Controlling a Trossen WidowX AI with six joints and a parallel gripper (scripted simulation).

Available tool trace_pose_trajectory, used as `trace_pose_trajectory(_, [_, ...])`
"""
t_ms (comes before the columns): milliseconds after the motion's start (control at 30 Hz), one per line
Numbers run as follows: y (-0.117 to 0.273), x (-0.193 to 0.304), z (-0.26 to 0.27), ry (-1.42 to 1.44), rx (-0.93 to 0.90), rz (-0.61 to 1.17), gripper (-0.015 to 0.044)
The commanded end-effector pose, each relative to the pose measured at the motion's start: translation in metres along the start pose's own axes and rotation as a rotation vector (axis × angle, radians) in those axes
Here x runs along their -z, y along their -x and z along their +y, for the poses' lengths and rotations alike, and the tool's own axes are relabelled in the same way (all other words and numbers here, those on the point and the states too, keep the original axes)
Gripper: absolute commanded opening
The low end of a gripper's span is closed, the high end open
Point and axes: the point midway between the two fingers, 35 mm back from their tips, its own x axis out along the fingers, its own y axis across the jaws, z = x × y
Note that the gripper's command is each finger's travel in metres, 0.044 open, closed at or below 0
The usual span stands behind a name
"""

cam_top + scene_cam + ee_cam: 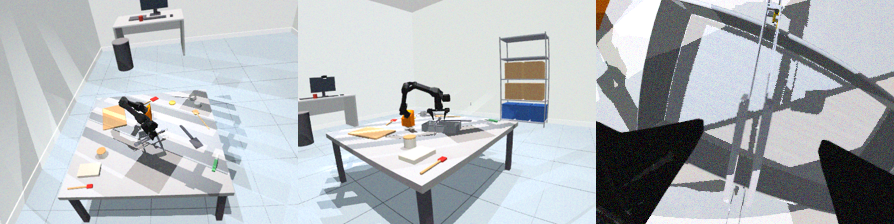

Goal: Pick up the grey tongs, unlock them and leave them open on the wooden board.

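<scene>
Hovering right over the roasting tin [161,144] [455,126] [651,75], our gripper [153,137] [439,118] [761,136] is wide open, nothing in it. Below and between its fingertips we've got the grey tongs [140,142] [435,126] [761,107] lying across the tin. A lidded jar [101,152] [409,142] stands well apart from the gripper, contents too small to tell.

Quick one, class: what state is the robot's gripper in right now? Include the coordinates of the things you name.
Gripper [154,138] [438,117] [761,136]: open, holding nothing, its fingers apart above the tongs [162,131] [764,117] on the roasting tin [453,126] [651,65].
</scene>
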Motion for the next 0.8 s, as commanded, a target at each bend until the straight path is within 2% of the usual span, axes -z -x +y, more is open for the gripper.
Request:
trace_pose_trajectory(0, [-0.008,-0.001,0.002,0.009,-0.007,0.003,0.0440])
trace_pose_trajectory(767, [-0.045,0.000,0.003,0.009,-0.008,0.005,0.0440])
